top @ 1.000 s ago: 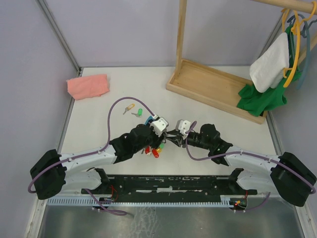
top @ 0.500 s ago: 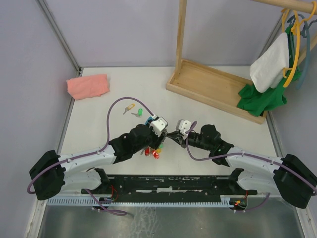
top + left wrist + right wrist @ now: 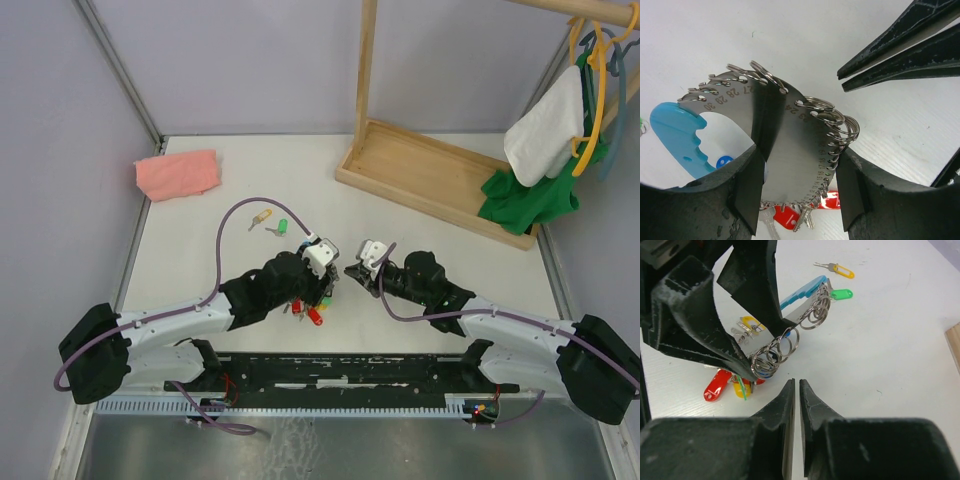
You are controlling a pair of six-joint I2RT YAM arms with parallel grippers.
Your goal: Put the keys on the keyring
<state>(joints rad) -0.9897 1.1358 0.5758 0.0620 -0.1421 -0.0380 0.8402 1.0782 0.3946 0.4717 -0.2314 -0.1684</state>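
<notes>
Top: a yellow key (image 3: 262, 215) and a green key (image 3: 283, 226), two in all, lie on the table (image 3: 440, 240), apart from the keyring (image 3: 312, 306).

Left wrist: the left claw (image 3: 799, 192) pinches the keyring (image 3: 790, 150), stamped 23, 24, 27, 28, 29, 30.

Right wrist: the right claw (image 3: 796, 383) is pressed almost together beside the rings, clear of them.

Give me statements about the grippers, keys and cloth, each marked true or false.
1. The left gripper holds the keyring. True.
2. The yellow key and the green key lie loose on the table. True.
3. The right gripper grips the green key. False: its jaws are shut on nothing.
4. The pink cloth lies in the wooden tray. False: it lies on the table, far left of the tray.
</notes>
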